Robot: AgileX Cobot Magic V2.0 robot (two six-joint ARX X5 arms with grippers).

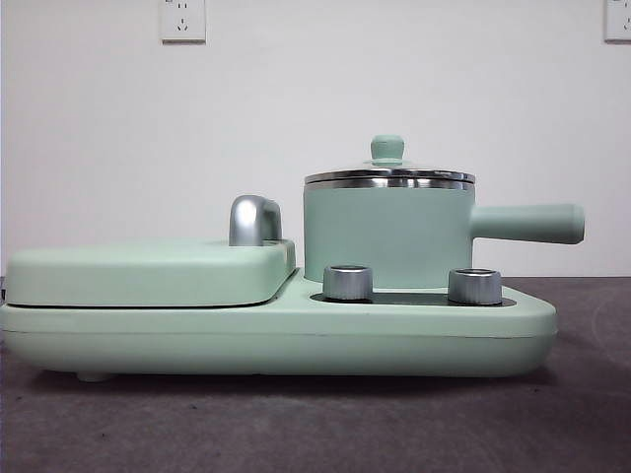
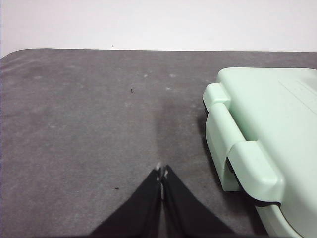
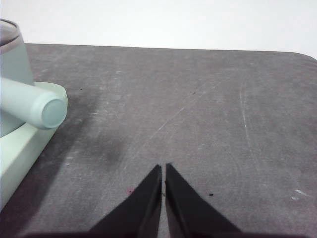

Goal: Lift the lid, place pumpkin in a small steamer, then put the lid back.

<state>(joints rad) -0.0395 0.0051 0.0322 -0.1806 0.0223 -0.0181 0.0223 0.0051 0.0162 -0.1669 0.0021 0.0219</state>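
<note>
The round clear glass lid (image 1: 389, 175) with its steel rim and mint-green knob sits closed on the mint-green cylindrical small steamer (image 1: 386, 236), whose long straight handle (image 1: 527, 223) points toward three o'clock in the front view. The pot stands on the mint-green cooker base (image 1: 296, 335), behind two silver dials (image 1: 348, 282), with the flat hinged cover (image 1: 148, 273) at its nine o'clock. My left gripper (image 2: 162, 174) hangs over the grey table (image 2: 89, 124) beside the cover's end, jaws pressed together, empty. My right gripper (image 3: 163, 171) hangs near the handle tip, jaws nearly touching, empty. I cannot see the pumpkin.
</note>
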